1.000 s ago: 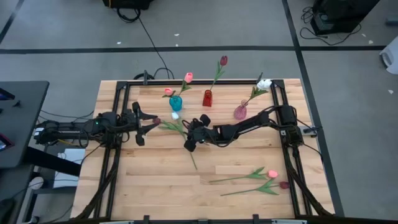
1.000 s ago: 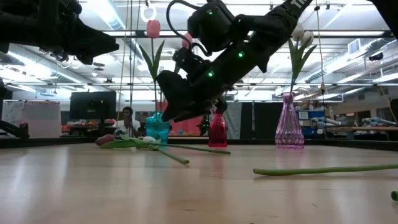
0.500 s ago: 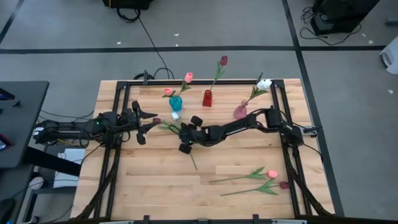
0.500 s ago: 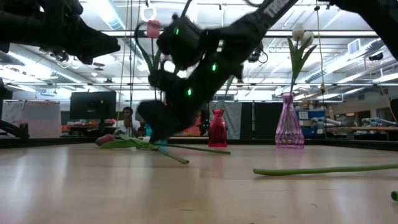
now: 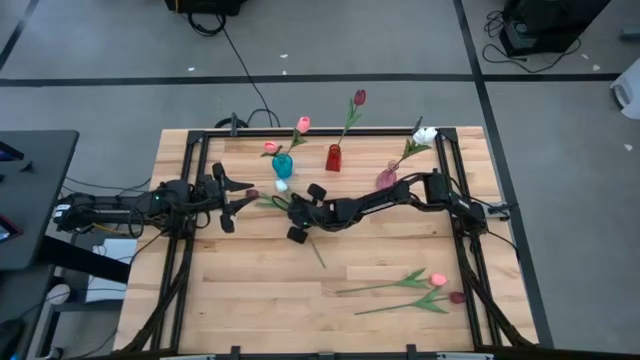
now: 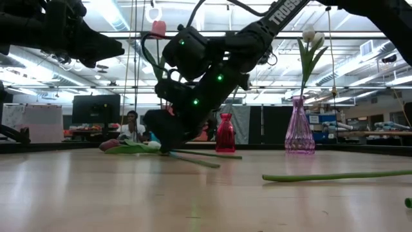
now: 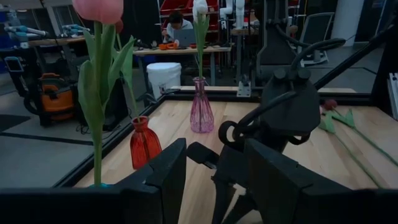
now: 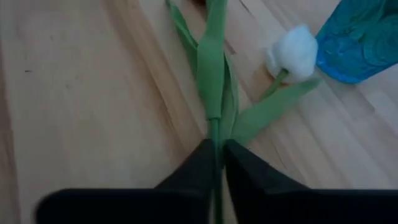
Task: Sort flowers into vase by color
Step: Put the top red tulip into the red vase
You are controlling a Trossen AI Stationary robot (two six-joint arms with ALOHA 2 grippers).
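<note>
Two tulips lie on the table in front of the blue vase (image 5: 283,165): a white head (image 8: 292,53) and a dark red head (image 5: 252,193), with green leaves and a long stem (image 5: 312,248) between them. My right gripper (image 8: 216,149) is down at the table, shut on the green stem where the leaves meet. My left gripper (image 5: 238,196) hovers open just left of the flowers and touches nothing. The blue vase holds pink tulips, the red vase (image 5: 333,158) a dark red one, and the pink vase (image 5: 386,180) a white one. My right gripper pinches the green stem (image 8: 215,134) between its two fingertips, just below the point where the leaves spread. The fingers slant down from the table's right side and run roughly along the stem. Flower heads and stem end lie on the table. Whether one stem or two are pinched I cannot tell.
Two more tulips, one pink (image 5: 438,279) and one dark red (image 5: 457,297), lie near the table's front right corner. The three vases stand in a row at the far side. A black frame rail (image 5: 190,240) runs along each side of the table.
My right gripper has gone toward the table's left edge and down to the lying flowers, then shut on the stem. The stem's free near end has swung a little toward the right, while the heads have stayed where they were.
</note>
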